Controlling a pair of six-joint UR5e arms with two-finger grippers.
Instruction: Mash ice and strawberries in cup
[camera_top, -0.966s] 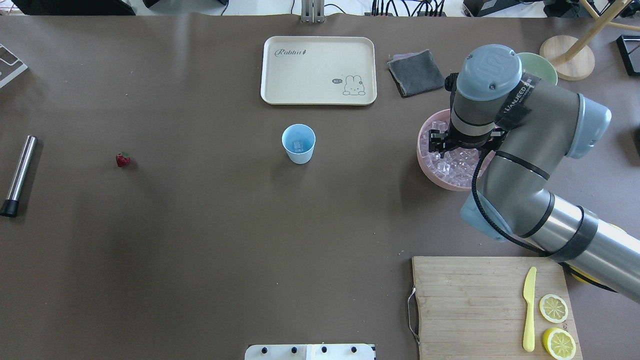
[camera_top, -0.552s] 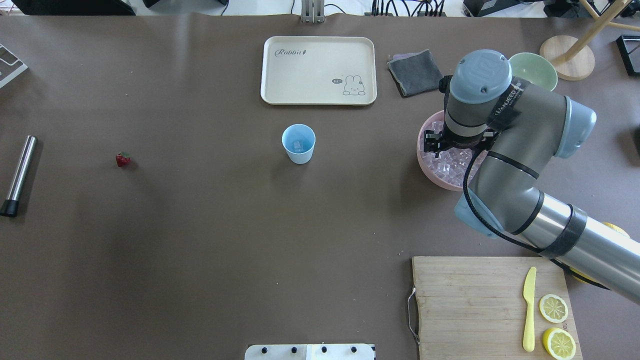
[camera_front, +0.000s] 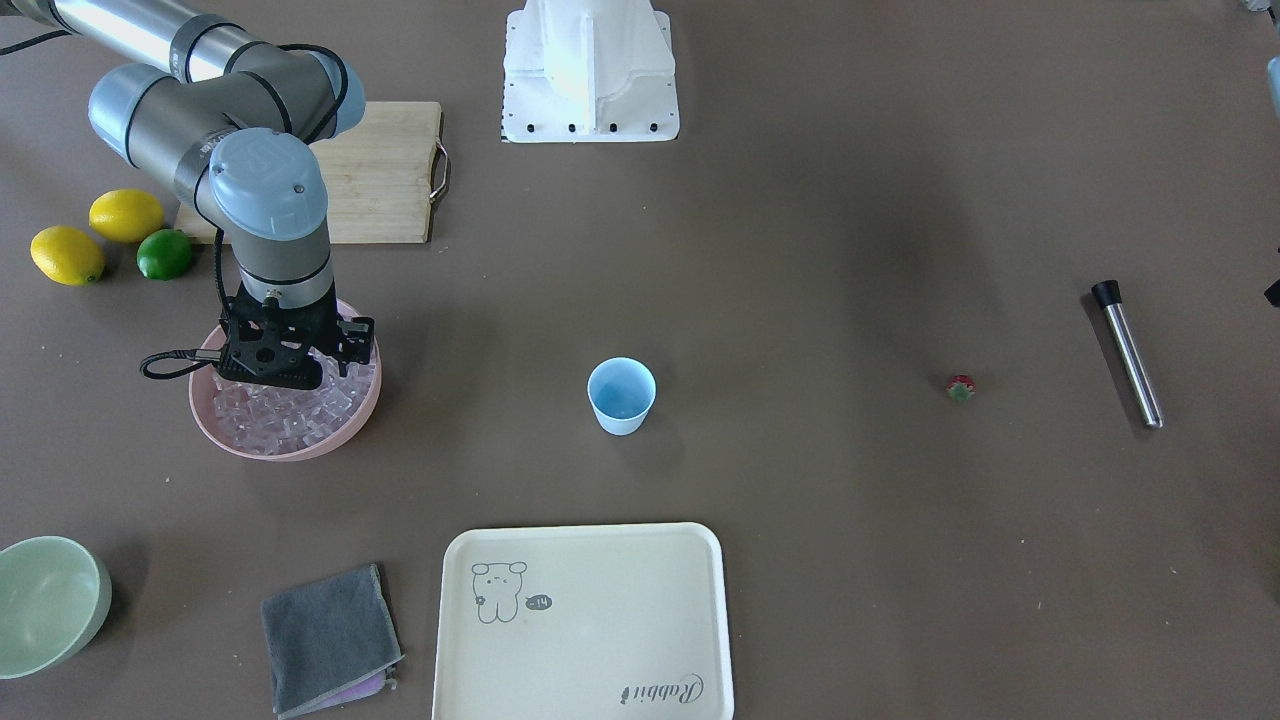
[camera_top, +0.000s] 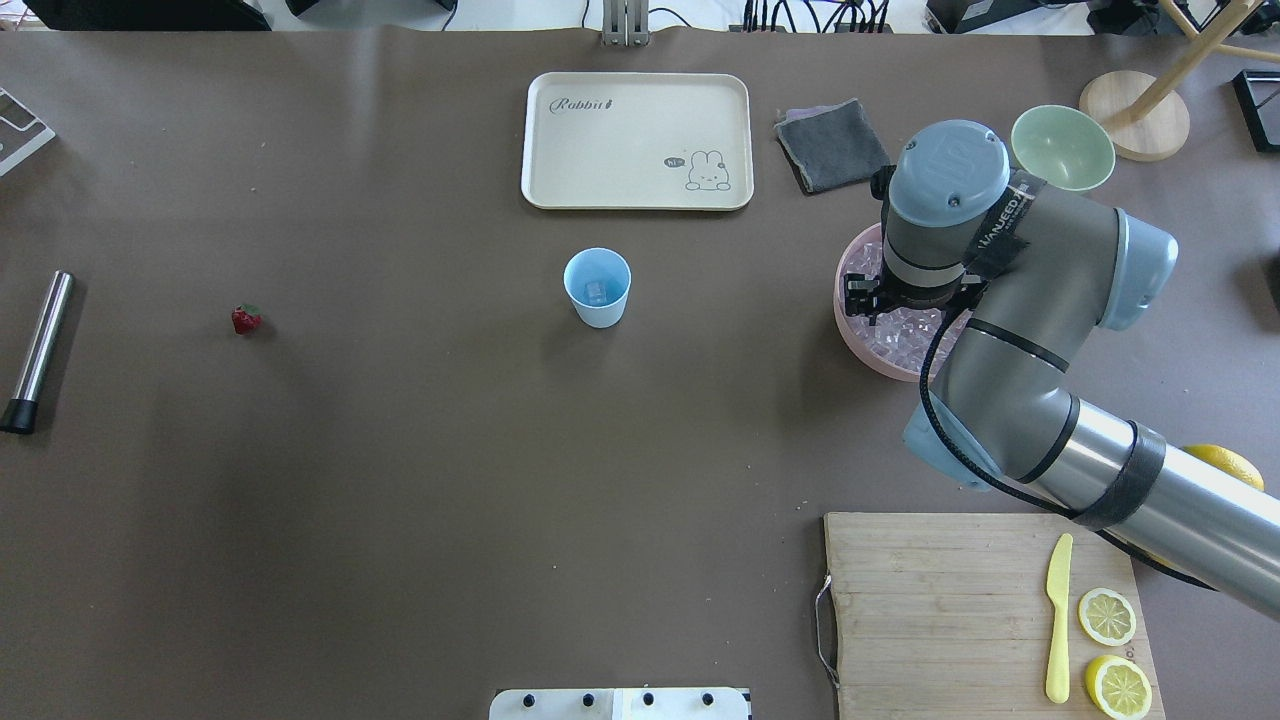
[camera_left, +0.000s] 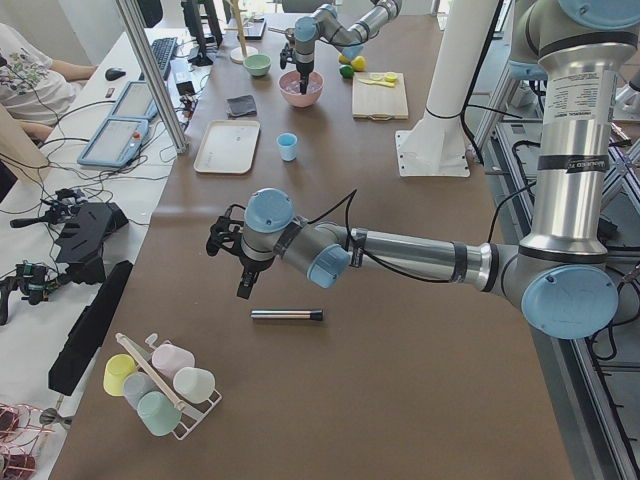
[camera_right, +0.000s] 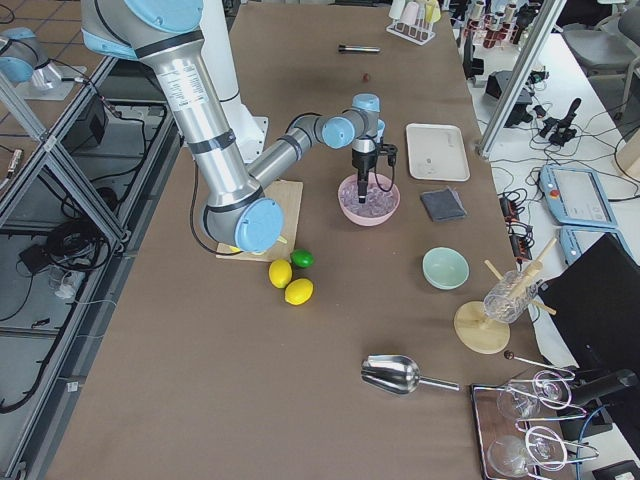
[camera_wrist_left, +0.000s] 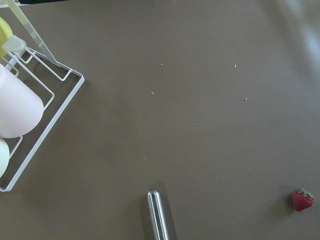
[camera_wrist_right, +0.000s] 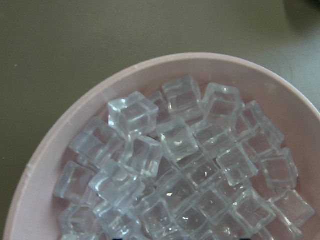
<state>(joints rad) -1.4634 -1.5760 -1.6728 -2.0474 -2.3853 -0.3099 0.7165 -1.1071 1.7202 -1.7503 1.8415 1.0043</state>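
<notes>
The light blue cup (camera_top: 597, 288) stands upright mid-table with one ice cube (camera_top: 596, 292) inside; it also shows in the front view (camera_front: 621, 395). More ice (camera_wrist_right: 175, 150) fills the pink bowl (camera_front: 285, 455). My right gripper (camera_front: 272, 380) hangs straight down into that bowl, with its fingertips among the cubes, and it is open. The strawberry (camera_top: 245, 319) lies alone far to the left. My left gripper (camera_left: 244, 284) hovers over the table beyond the strawberry, above a metal muddler (camera_top: 37, 350). It is open.
A cream tray (camera_top: 637, 140) lies behind the cup, with a grey cloth (camera_top: 830, 145) and a pale green bowl (camera_top: 1062, 147) to its right. A cutting board (camera_top: 930, 600) carries a yellow knife and lemon halves. A white cup rack (camera_wrist_left: 30, 100) is near the left wrist.
My right arm has shifted left and slightly toward me over the pink bowl, uncovering the green bowl. The cup, strawberry and muddler have not moved.
</notes>
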